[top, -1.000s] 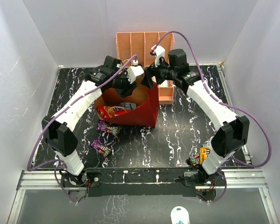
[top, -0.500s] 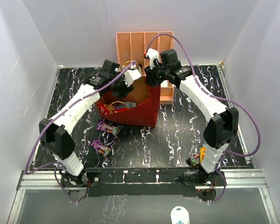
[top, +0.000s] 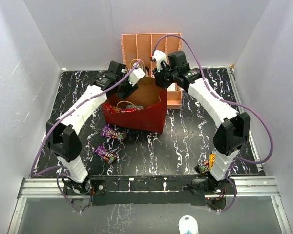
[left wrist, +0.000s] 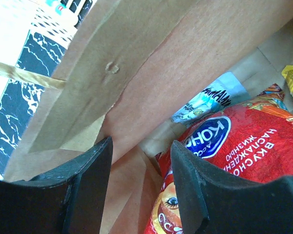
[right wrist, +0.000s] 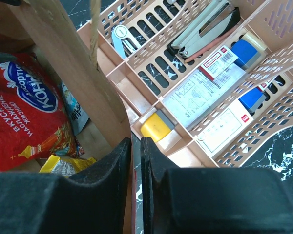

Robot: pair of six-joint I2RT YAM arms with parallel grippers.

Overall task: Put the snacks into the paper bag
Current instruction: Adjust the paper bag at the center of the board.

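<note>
At upper centre of the top view: found bag [top: 149, 119] upright. Noted right gripper [right wrist: 136, 161] pinched shut on its rim and left gripper [left wrist: 141, 161] part open inside the bag, apparently to hold the mouth open. Logged chips [left wrist: 234, 146] inside, with bars [top: 113, 132] outside at lower left.

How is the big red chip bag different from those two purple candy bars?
The red chip bag lies inside the paper bag; the purple candy bars lie outside it, on the table. The chip bag is red and far larger; each bar is purple and small. Both are wrapped snacks.
</note>
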